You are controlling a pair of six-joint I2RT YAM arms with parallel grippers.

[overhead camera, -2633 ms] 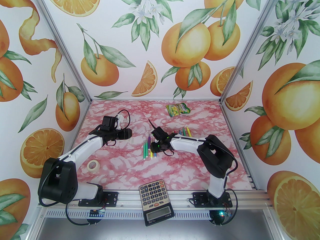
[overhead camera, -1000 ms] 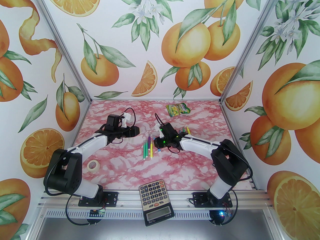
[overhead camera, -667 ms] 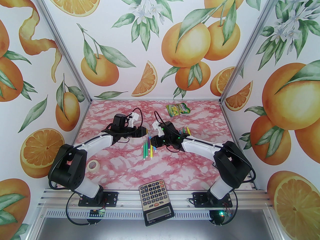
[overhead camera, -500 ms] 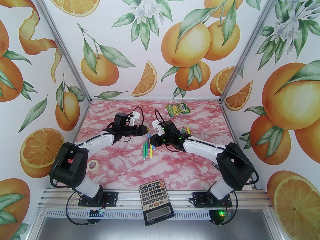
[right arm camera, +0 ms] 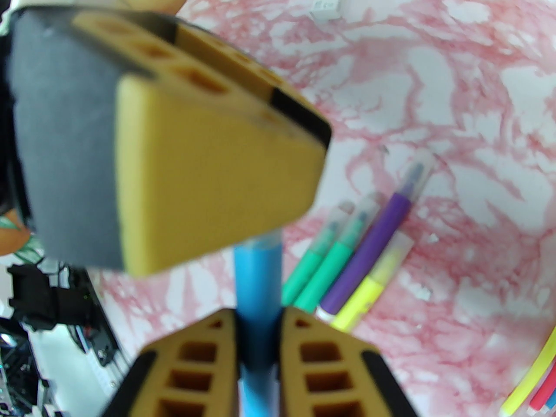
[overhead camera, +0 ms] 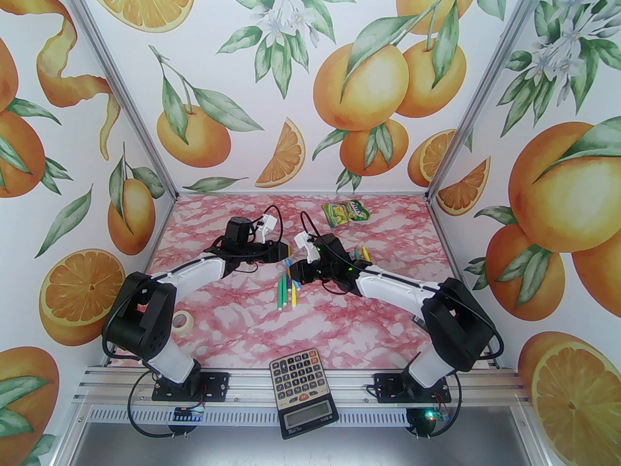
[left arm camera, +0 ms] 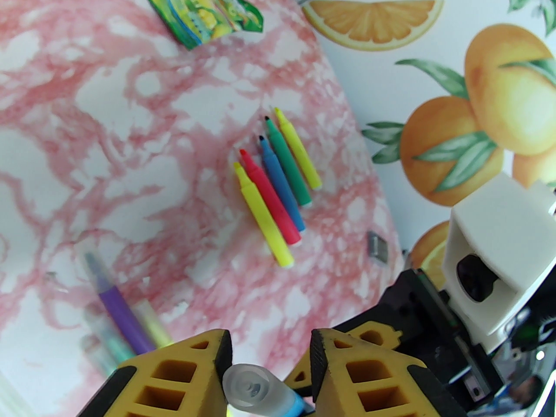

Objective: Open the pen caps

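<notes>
Up over the middle of the bench (overhead camera: 242,323), our two hands meet tip to tip with one blue pen (right arm camera: 257,267) between them. Our right hand (right arm camera: 258,315) is clamped tight on the barrel, fingers pressed on both sides. The pen sticks straight out of it toward the left arm.

The clear cap (left arm camera: 248,385) is on the far end of that pen, and it sits between the fingers of our left hand (left arm camera: 269,341). That hand is narrow. One finger looks to be against the cap and there's a sliver of gap on the other side, so honestly we can't tell if it's actually pinching.

The bit that matters: the pen's long axis runs pretty much along the line from one hand to the other, with the cap end facing the left wrist camera nearly end-on. So the pull wants to go straight apart along that line, right hand keeping the barrel and left hand taking the cap. Any sideways tug and we reckon that slick little cap just slips out.

Down on the bench, a bunch of capped pens (right arm camera: 369,250) (green, purple and yellow among them) lies just on the near side of the hands. Five uncapped pens (left arm camera: 273,189) lie in a row over by the right arm. Roughly halfway through, we'd guess.
</notes>
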